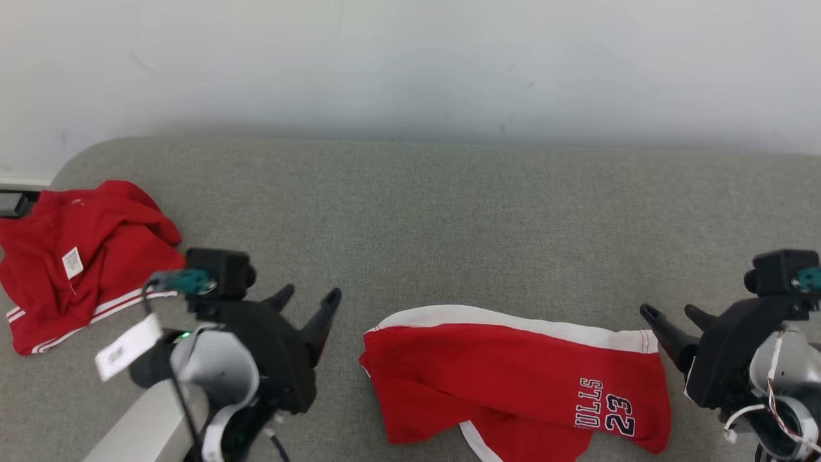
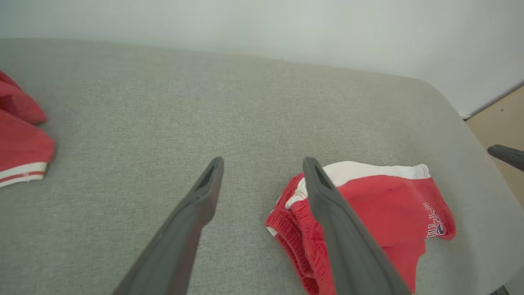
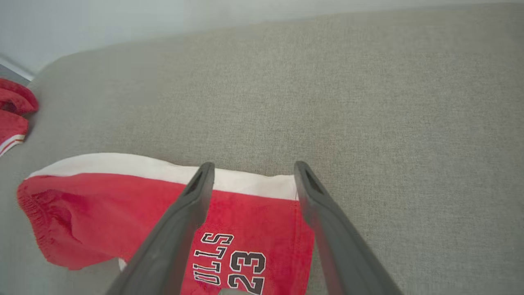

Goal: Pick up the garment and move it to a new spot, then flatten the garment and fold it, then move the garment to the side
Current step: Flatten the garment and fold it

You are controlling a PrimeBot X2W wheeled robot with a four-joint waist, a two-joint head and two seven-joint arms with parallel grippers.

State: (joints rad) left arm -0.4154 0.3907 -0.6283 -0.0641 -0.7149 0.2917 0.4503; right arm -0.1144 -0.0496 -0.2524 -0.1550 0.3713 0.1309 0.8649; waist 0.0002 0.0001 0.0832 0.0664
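The garment (image 1: 513,366) is a pair of red shorts with a white side stripe and "ULLS 23" lettering. It lies loosely spread and rumpled on the grey padded surface (image 1: 449,218), near the front edge. My left gripper (image 1: 311,296) hovers open just left of its waistband, holding nothing. In the left wrist view the left gripper (image 2: 263,164) points past the garment (image 2: 389,196), whose elastic waist sits beside the right-hand finger. My right gripper (image 1: 667,312) stands open at the shorts' right end. The right wrist view has the right gripper (image 3: 254,167) above the garment (image 3: 102,205), over its white stripe.
A second red garment (image 1: 83,256) with white trim and a label lies crumpled at the surface's far left end (image 2: 20,147). A pale wall (image 1: 410,64) runs behind the surface. Tan floor (image 2: 503,119) lies beyond the rounded right end.
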